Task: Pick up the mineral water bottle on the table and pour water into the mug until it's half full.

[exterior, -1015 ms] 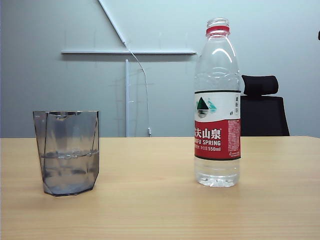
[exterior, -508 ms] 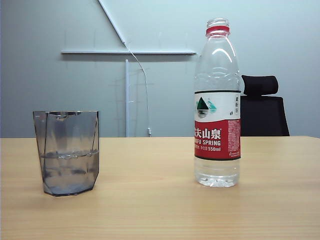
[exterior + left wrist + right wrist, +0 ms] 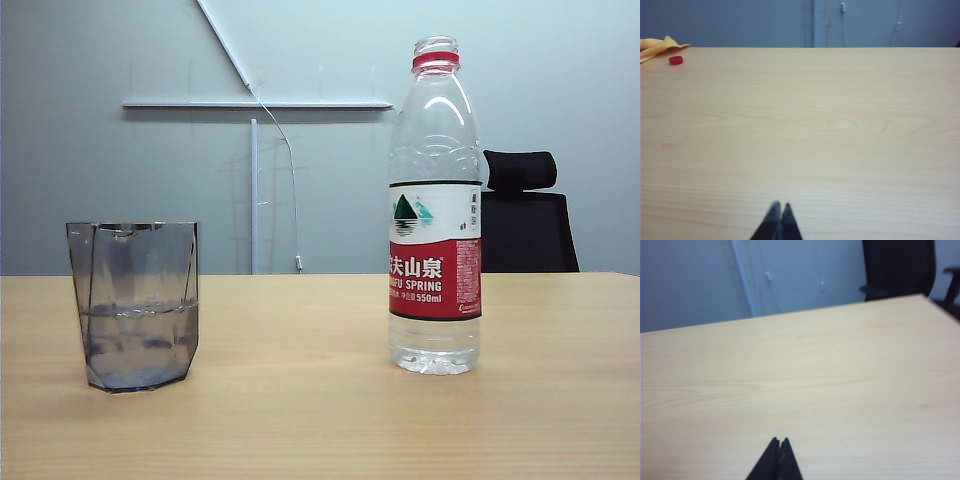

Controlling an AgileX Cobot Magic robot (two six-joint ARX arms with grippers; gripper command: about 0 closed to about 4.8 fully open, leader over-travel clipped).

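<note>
Taking the mineral water bottle (image 3: 435, 210) as the landmark and going from left to right in the exterior view: the mug (image 3: 133, 305) is standing well apart to the left of it, upright on the table (image 3: 300, 420), and water (image 3: 137, 345) is filling it to roughly the middle of its height. The bottle itself is standing upright toward the right, with no cap on its neck, and only a low layer of water is showing below the label, so it is probably light now. Its thin clear wall is likely soft and a little slippery; a hard squeeze could dent it. The labelled middle part seems the best place to take hold. The mug looks stiff and more fragile, and it is better left standing.

Neither arm is showing in the exterior view, so both are away from the bottle. In the left wrist view the left gripper (image 3: 779, 206) is hanging over bare table with its two tips pressed together and holding nothing; far from it a small red cap (image 3: 675, 60) is lying next to a yellow cloth (image 3: 657, 46). In the right wrist view the right gripper (image 3: 779, 442) is also closed and empty above bare wood.
</note>
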